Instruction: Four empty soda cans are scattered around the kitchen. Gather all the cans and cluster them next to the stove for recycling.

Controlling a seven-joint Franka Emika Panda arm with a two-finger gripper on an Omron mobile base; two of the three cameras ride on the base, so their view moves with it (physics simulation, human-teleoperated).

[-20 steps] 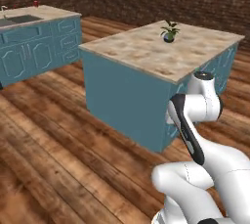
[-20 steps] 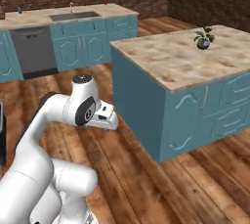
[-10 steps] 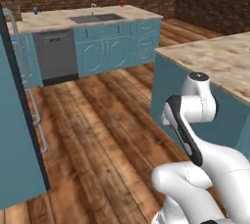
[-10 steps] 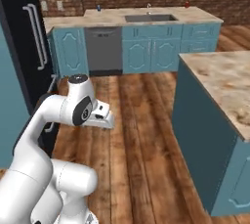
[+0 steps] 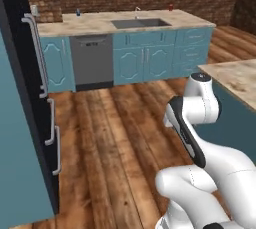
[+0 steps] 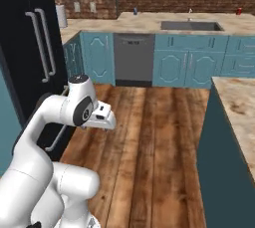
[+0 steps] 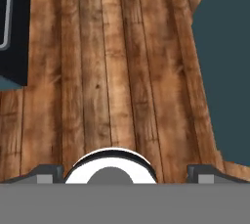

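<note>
I see the two dark fingers [image 7: 48,171] of my gripper [image 7: 125,173] standing wide apart at the bottom of the hand view, with nothing between them. Under them is only the floor of brown wooden planks [image 7: 112,71], with visible grain and dark knots. To one side of it stands the flat teal wall of the kitchen island [image 7: 224,66], to the other the black corner of the tall refrigerator [image 7: 12,32].

The white arm with dark joints [image 5: 192,123] is folded over the floor, between the refrigerator with its long silver handles [image 5: 35,83] and the island with the speckled beige stone top [image 6: 239,107].

Well apart from the arm, at the brick wall, runs the long counter with teal panelled doors [image 6: 149,23]. It has a grey dishwasher front [image 6: 133,58] and a steel sink [image 6: 191,25]. On this counter I see a small red cylindrical soda can [image 6: 239,11] near the right end and a small blue soda can [image 6: 135,11] further left; both are upright. A tall grey paper-towel roll [image 6: 61,16] stands near the left end.
</note>
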